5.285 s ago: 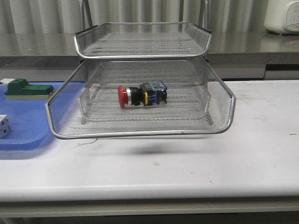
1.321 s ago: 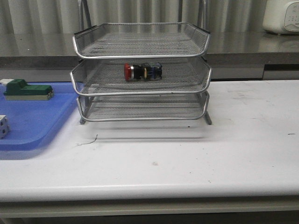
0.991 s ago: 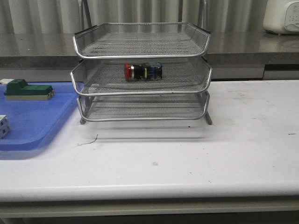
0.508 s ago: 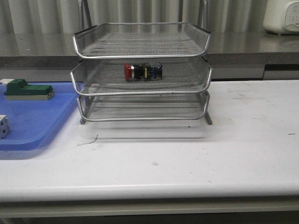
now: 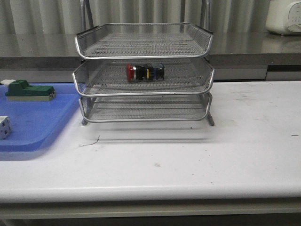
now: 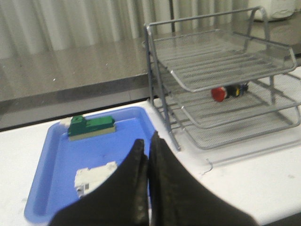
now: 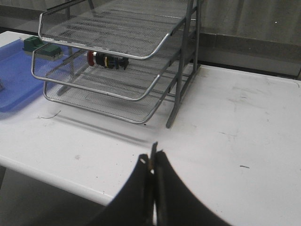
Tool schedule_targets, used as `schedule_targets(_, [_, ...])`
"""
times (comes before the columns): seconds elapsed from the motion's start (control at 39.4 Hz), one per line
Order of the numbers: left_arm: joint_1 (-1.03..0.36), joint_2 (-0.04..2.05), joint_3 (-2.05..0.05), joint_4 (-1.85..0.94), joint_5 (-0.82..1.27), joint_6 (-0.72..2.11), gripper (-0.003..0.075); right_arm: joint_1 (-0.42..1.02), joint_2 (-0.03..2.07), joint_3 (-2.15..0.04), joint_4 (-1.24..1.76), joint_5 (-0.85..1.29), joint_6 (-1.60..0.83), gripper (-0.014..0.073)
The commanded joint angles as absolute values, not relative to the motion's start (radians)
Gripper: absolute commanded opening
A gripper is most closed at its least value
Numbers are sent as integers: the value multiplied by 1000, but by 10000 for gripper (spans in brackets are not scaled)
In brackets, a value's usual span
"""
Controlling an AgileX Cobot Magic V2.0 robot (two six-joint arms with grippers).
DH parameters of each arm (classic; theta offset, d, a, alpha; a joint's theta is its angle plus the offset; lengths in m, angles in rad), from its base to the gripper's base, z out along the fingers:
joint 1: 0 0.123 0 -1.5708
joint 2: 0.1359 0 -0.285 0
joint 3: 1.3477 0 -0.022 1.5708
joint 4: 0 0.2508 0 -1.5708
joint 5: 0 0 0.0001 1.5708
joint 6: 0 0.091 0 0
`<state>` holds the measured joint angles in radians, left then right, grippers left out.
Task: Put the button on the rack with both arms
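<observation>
The button (image 5: 145, 72), with red cap and black-and-blue body, lies on its side in the middle tray of the silver wire rack (image 5: 144, 49). All three trays are pushed in. The button also shows in the left wrist view (image 6: 227, 92) and the right wrist view (image 7: 106, 60). My left gripper (image 6: 146, 147) is shut and empty, held in front of the blue tray, well away from the rack (image 6: 225, 56). My right gripper (image 7: 153, 160) is shut and empty, held above the table's near edge, well in front of the rack (image 7: 108, 33). Neither gripper shows in the front view.
A flat blue tray (image 5: 33, 122) lies left of the rack with a green block (image 5: 29, 91) and a white cube (image 5: 3, 127) on it. A thin wire scrap (image 5: 90, 142) lies on the white table in front of the rack. A counter runs behind.
Five seconds ago the middle tray was pulled out toward the front with the button in it; it is now pushed in. Over the last second the view shifted very slightly; nothing else moved.
</observation>
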<state>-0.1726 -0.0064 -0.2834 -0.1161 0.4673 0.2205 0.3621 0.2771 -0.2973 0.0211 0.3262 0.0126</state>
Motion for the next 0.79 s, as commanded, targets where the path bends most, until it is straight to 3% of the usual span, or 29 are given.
schedule_targets(0.0, [-110,-26,-239,-115,361,210,-19,356,283,-325,24,250,11,-109])
schedule_targets(0.33, [-58,-28,19,-33,71,89,-19,356,283,-325,24,255,11,-109])
schedule_targets(0.76, [-58,-28,16,-33,83,86,-19,356,283,-325,24,256,11,-109])
